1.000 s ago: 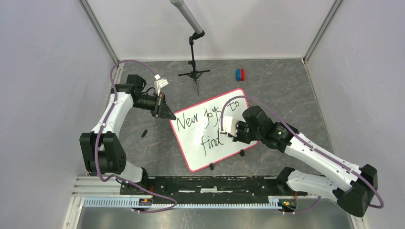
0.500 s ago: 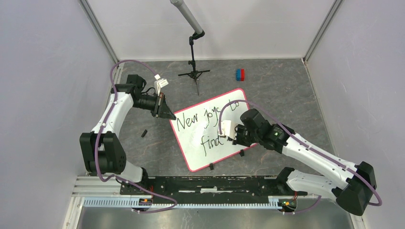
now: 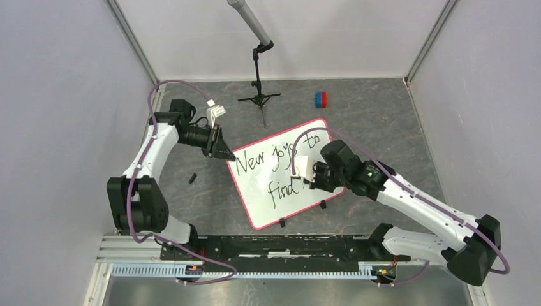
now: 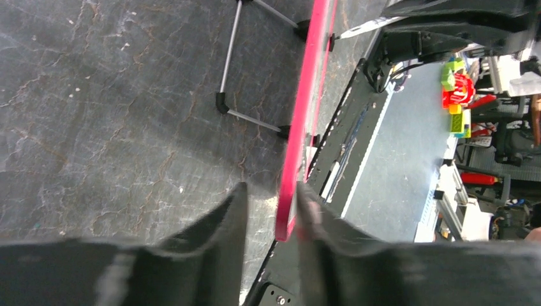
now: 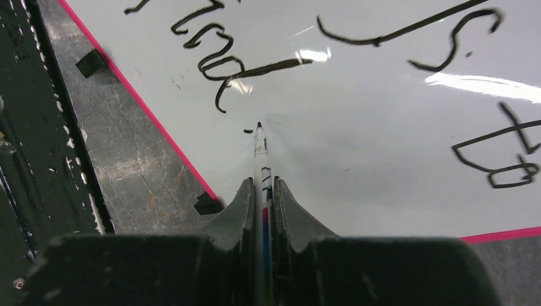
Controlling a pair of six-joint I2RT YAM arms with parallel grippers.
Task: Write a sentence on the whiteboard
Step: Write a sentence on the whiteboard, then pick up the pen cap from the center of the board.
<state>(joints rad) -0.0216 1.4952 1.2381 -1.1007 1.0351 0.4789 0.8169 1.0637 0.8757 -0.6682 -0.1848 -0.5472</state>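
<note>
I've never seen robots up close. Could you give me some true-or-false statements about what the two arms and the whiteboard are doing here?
1. The right gripper holds a marker. True.
2. The board has a blue rim. False: the rim is pink-red.
3. The writing includes the word "find". True.
4. The left gripper hangs over the middle of the board. False: it is at a corner, with one finger on each side of the rim.
5. The blue and red block lies on the board. False: it sits on the table, beyond the board's far corner.
</note>
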